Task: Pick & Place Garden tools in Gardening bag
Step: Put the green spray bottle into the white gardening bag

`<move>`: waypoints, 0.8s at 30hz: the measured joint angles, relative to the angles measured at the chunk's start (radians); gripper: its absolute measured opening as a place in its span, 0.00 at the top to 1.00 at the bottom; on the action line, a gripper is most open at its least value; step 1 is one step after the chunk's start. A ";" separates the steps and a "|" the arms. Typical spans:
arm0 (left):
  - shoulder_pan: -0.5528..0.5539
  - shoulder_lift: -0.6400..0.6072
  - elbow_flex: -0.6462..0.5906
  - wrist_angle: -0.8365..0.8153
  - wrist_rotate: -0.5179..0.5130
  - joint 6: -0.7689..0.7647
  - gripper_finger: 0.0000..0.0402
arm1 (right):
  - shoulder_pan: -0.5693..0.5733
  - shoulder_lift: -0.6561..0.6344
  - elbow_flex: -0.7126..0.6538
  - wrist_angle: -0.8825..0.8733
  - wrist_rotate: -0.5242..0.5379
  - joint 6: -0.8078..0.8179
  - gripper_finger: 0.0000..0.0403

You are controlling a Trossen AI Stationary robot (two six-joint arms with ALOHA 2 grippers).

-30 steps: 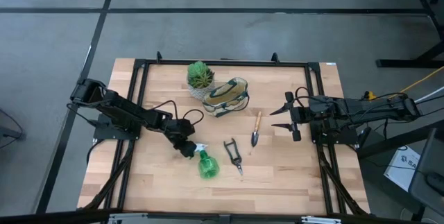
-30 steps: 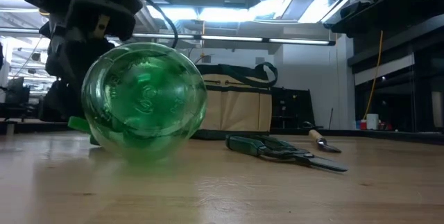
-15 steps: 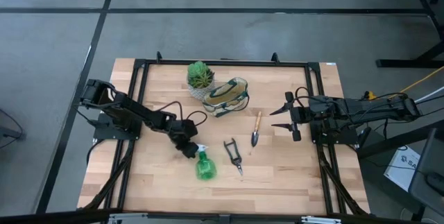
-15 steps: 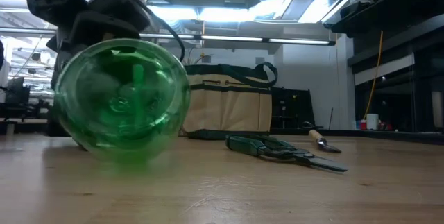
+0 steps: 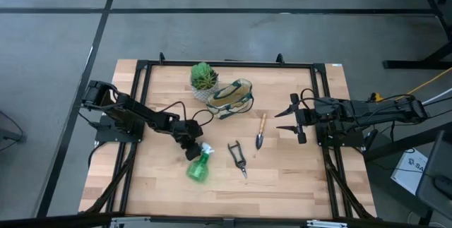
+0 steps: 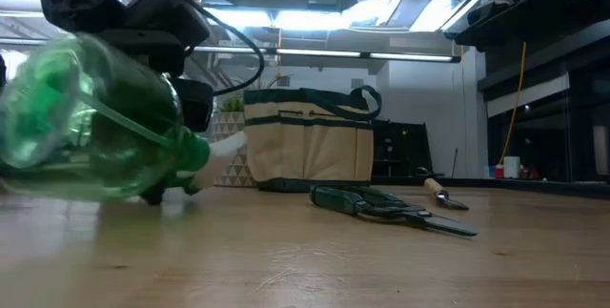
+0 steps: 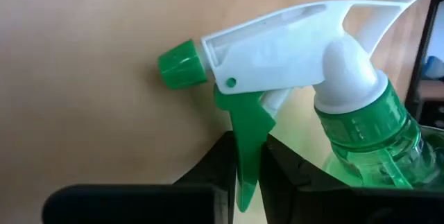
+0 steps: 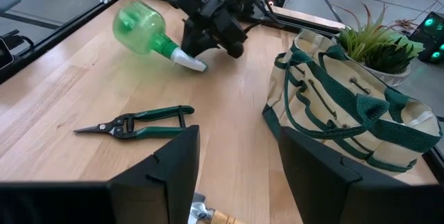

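The spray bottle [image 5: 198, 169] lies on its side near the worktop's front edge, left hand [image 5: 192, 150] clamped on its trigger neck. Thin, glossy green plastic, round-bellied: probably light, slippery, prone to rolling; the neck is the surest hold. Right hand [image 5: 292, 119] waits open near the right edge.

The left pincer [image 7: 251, 175] clamps the green trigger of the spray bottle [image 7: 326, 85] above the wooden table [image 7: 83, 57].
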 joint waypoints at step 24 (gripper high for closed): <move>0.064 -0.011 0.022 0.172 -0.165 0.483 0.92 | 0.000 0.000 0.000 0.000 0.000 0.000 0.50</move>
